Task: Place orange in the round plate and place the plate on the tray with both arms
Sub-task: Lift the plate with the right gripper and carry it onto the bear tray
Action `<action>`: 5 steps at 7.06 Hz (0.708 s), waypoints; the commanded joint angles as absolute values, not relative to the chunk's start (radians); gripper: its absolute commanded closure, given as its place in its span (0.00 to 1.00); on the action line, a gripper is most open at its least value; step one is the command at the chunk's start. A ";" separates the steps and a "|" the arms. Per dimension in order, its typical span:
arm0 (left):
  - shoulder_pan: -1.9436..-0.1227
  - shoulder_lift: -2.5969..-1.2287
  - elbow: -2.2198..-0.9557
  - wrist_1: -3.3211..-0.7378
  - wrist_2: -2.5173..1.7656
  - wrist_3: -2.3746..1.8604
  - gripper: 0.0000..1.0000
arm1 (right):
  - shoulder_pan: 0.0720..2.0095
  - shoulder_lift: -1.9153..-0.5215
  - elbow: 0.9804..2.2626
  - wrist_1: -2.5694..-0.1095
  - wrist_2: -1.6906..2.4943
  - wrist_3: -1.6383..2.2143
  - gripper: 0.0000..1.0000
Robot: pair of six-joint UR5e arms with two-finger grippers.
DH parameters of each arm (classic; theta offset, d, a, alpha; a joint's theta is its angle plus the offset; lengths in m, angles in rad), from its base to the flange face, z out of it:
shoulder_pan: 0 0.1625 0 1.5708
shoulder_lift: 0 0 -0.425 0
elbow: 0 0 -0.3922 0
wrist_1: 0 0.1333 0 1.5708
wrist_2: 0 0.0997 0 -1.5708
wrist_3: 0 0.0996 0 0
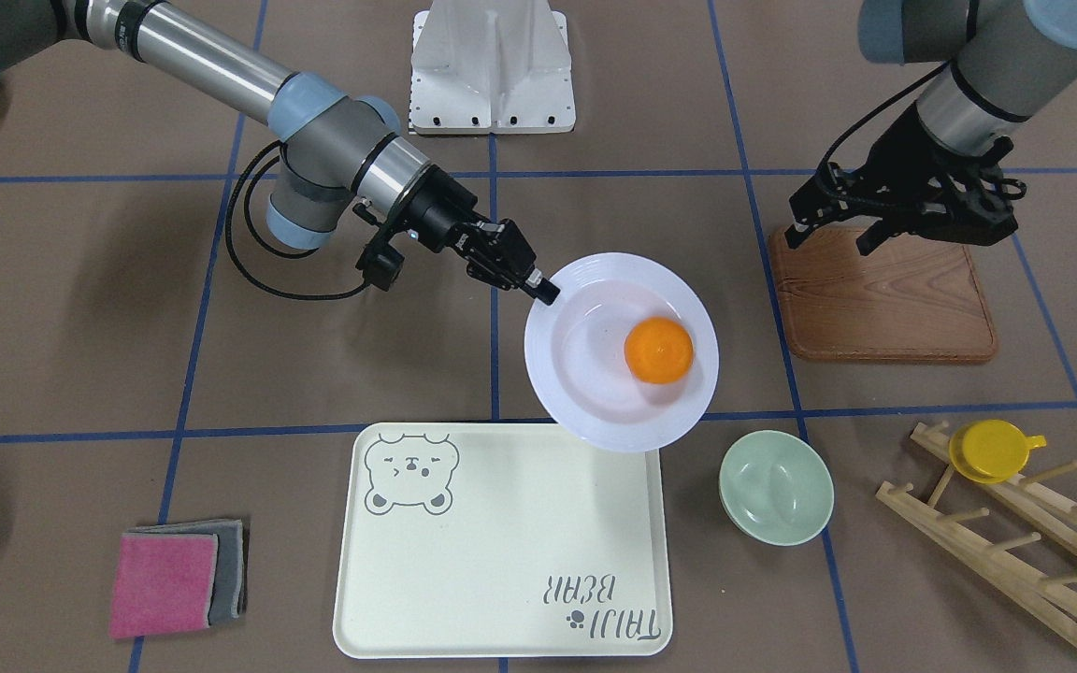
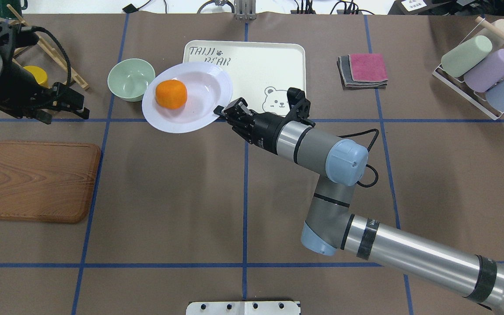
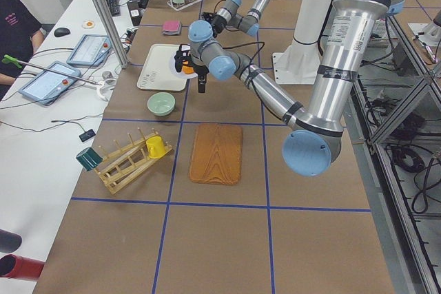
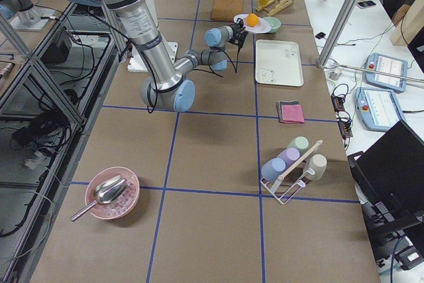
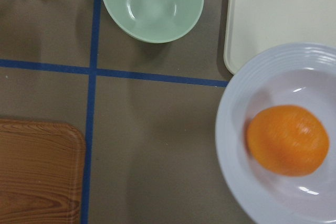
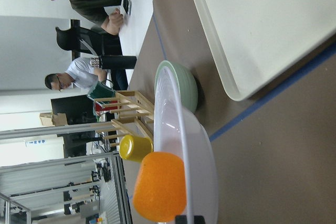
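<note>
Orange-skinned item: the orange (image 1: pixel 658 350), lying in the round plate (image 1: pixel 565 388), left of the plate's centre. The plate is pinched at its near-right rim by the right gripper (image 1: pixel 546 290), jaws pressed together on the rim. The right arm (image 2: pixel 322 151) is stretched low and forward over the table's middle, with the wrist angled leftward. The plate's far edge overlaps the near-left corner of the tray (image 1: pixel 501 561); whether the two touch cannot be told.

The left gripper (image 1: pixel 833 236) is held aloft by the wooden board (image 1: pixel 884 308), fingers spread, nothing between them. The left arm (image 1: pixel 978 84) is bent steeply downward.

The green bowl (image 1: pixel 777 486) stands just left of the tray.

- **Left wrist view:** orange, plate, bowl, tray corner and board corner are seen from above; no fingers are shown.
- **Right wrist view:** the plate is seen edge-on, with a yellow cup (image 6: pixel 135 147) on a wooden rack (image 6: pixel 126 114) behind it and seated persons (image 6: pixel 86 74) beyond.
- **Overhead view:** folded cloths (image 2: pixel 363 70) lie right of the tray, and pastel cups (image 2: pixel 479 65) are racked at far right.
</note>
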State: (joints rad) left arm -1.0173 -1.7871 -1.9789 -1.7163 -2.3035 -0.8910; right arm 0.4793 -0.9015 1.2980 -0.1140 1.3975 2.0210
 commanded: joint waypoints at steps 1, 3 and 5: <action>-1.071 -1.752 -1.933 -1.715 -2.296 -0.705 0.03 | 0.515 -0.887 1.194 -0.129 1.236 2.109 1.00; -1.083 -1.740 -1.925 -1.717 -2.295 -0.675 0.03 | 0.514 -0.850 1.161 -0.356 1.154 2.118 1.00; -1.089 -1.740 -1.924 -1.717 -2.295 -0.673 0.03 | 0.489 -0.848 1.140 -0.376 1.126 2.118 1.00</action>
